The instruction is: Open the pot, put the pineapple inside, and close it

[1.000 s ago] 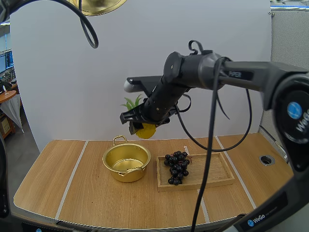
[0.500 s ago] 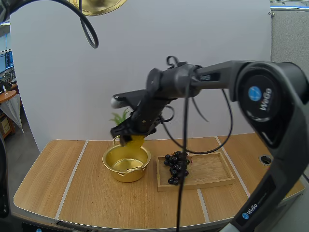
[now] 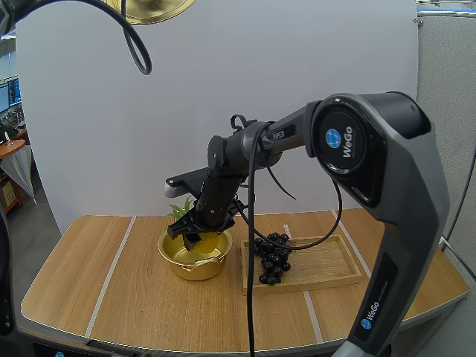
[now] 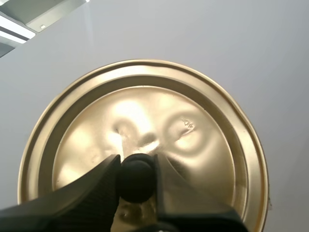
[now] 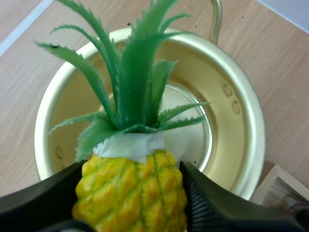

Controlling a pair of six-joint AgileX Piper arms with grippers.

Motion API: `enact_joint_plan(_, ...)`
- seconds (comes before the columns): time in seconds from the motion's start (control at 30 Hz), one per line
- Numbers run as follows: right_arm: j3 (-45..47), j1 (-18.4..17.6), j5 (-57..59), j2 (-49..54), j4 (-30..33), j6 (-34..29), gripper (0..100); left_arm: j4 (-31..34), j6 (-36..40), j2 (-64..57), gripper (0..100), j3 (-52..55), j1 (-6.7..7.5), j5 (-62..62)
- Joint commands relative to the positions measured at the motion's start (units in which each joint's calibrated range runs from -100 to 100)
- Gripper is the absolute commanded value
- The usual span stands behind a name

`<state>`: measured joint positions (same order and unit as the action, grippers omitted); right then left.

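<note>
In the high view we see our right pincer (image 3: 195, 236) low at the mouth of the open pot (image 3: 186, 269), which stands on the desk (image 3: 111, 297). Just right of the pot lies a wooden tray (image 3: 327, 269) carrying grapes (image 3: 273, 256). Our right wrist view adds the grip: fingers clamped on the pineapple (image 5: 130, 191) by its yellow body, green crown over the pot's bare bottom. Our left wrist view shows the left pincer (image 4: 136, 164) pinching the black knob (image 4: 136, 181) of the lid (image 4: 193, 140), held well above the pot.
</note>
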<state>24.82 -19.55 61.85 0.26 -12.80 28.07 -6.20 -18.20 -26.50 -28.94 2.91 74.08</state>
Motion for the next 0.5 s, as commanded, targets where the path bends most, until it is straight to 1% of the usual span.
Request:
enact_joint_plan(0.0,-0.5,-0.2,-4.4,-2.7,0.7,-0.1,0,0.5,0.6,-0.3,0,-0.5,0.16,-1.9)
enact_joint_plan(0.27,-0.5,-0.2,-7.8,-6.4,1.0,-0.1,0,0.5,0.6,-0.3,0,-0.5,0.16,-1.9)
enact_joint_plan(0.47,-0.5,-0.2,-7.5,-8.5,1.0,-0.1,0,0.5,0.6,-0.3,0,-0.5,0.16,-1.9)
